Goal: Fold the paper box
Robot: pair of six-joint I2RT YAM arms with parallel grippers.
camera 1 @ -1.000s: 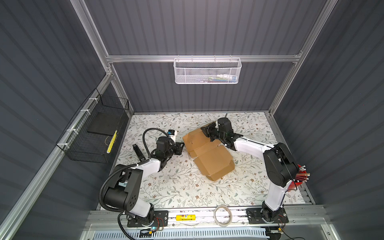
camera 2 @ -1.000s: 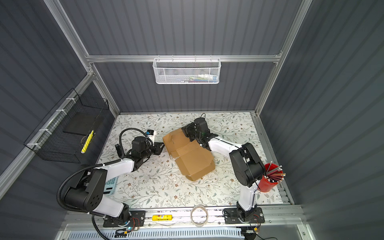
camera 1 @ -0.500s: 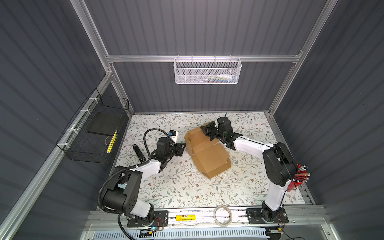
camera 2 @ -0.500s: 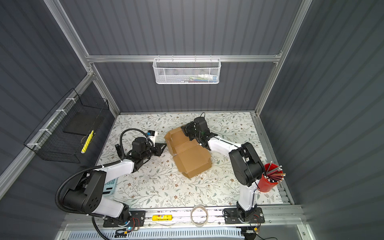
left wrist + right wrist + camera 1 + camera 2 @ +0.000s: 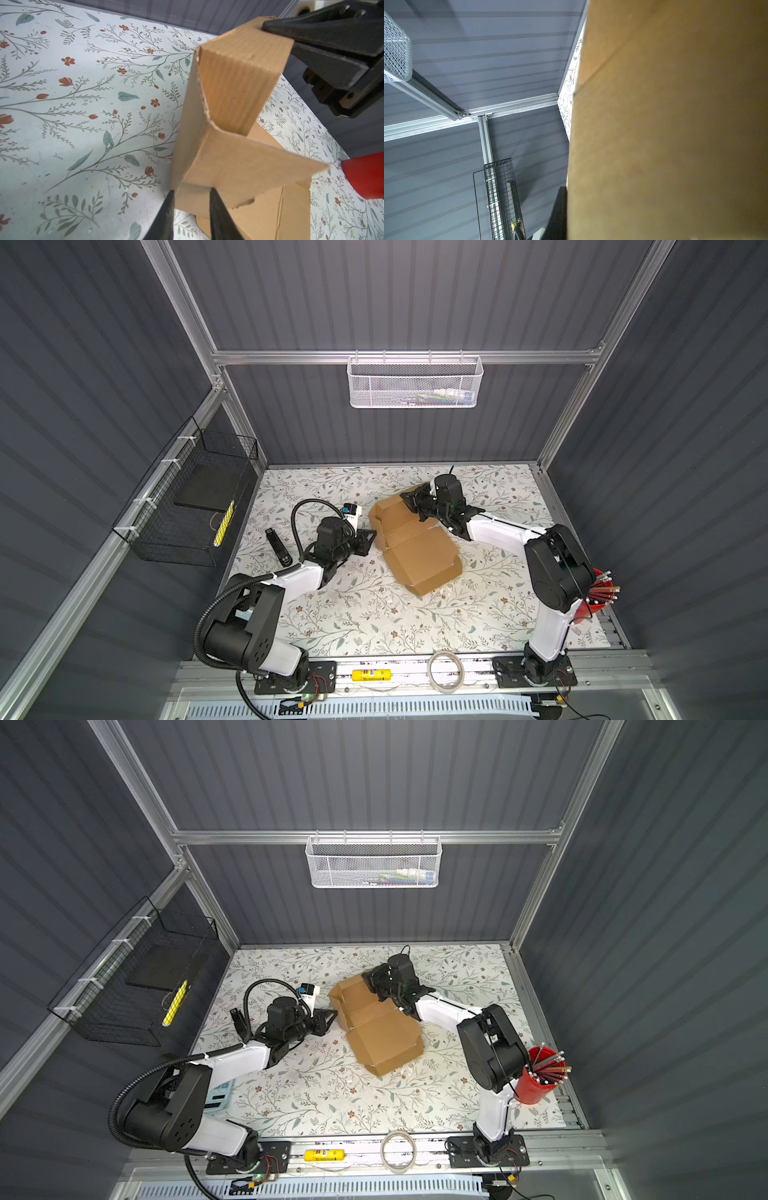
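Two arms are on my screens, and both have hold of the cardboard. Far left, a black wire basket (image 5: pixel 195 506) hangs on the side wall, and a small black oblong tool (image 5: pixel 277 547) lies near it on the floral-printed table cover (image 5: pixel 353 614). Next comes my left gripper (image 5: pixel 191 192): in its wrist view the two black fingers (image 5: pixel 166 212) stand either side of the low corner of a folded-up side wall, clamped on it as far as I can judge. The paper box (image 5: pixel 417 556), a plain brown corrugated cardboard mailer, sits about mid-table, a little toward the rear. In both top views its large flat panel lies toward the front, while the part behind it has walls standing up on its left side. My right gripper (image 5: pixel 410 502) reaches in from the right to the box's rear edge. It is closed, and the left wrist view shows its tips pinching the top corner of the upright flap. Its own wrist camera is mostly filled with blurred cardboard, one dark finger (image 5: pixel 560 207) showing at the edge. Farthest right, a red cup of pencils (image 5: pixel 536 1081) stands near the table's right edge, beside that arm.
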